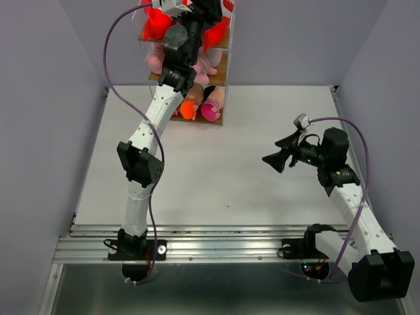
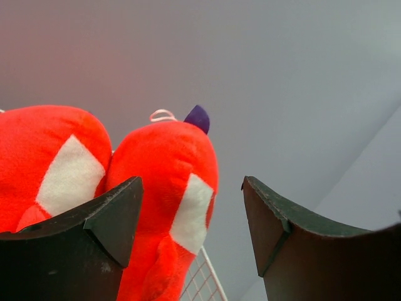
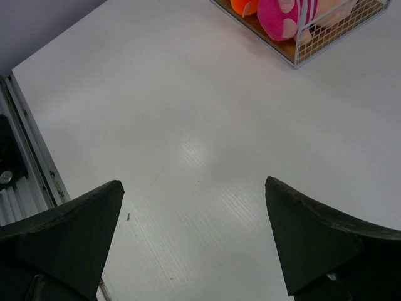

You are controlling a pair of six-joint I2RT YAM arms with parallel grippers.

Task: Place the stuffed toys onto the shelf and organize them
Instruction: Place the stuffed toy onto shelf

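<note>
The shelf [image 1: 223, 64] stands at the table's far edge. Red sharks [image 1: 155, 25] fill its top tier, pink animals [image 1: 155, 60] the middle tier, and dolls [image 1: 211, 109] in orange and pink the bottom one. My left gripper [image 1: 200, 8] reaches in over the top tier. In the left wrist view it [image 2: 191, 213] is open. A red white-patched shark [image 2: 163, 182] stands just behind its left finger, apart from the right finger, and a second shark [image 2: 50, 163] leans beside the first. My right gripper [image 1: 272, 159] hovers open and empty over the table [image 3: 194, 207].
The shelf's white wire mesh [image 2: 203, 276] shows below the sharks. In the right wrist view the shelf's bottom corner [image 3: 326, 44] holds a pink doll [image 3: 279, 15]. Grey walls enclose the table, and a metal rail [image 1: 223, 246] runs along the near edge.
</note>
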